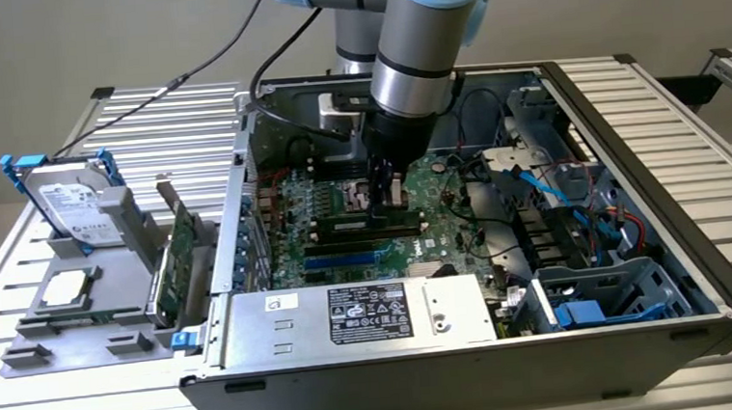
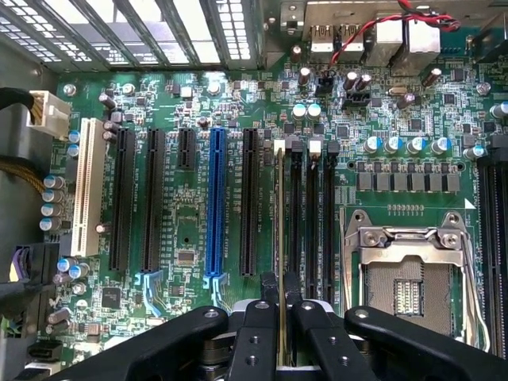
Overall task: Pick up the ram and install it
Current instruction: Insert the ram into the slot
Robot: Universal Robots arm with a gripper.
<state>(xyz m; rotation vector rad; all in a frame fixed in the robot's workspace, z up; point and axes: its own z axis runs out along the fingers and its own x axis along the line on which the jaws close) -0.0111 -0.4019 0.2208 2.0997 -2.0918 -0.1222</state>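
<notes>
- While the gripper is clenched on the ram, one finger on each flat side, you see the stick edge-on in the wrist view, as a thin line across the motherboard.
- The ram stands over the slot just beside the three black memory slots, between them and a long black expansion slot. Whether its lower edge touches the slot, you cannot tell from these views.
- In the exterior view the gripper hangs low inside the computer case, over the middle of the board.
- Hold the stick upright and parallel with its slot, so that both ends meet it together.
- Look at the white latch at the slot's end: a closed latch would probably block the ram.
- Press straight down and slowly. A sideways push could bend the thin board or strike the neighbour slot.
</notes>
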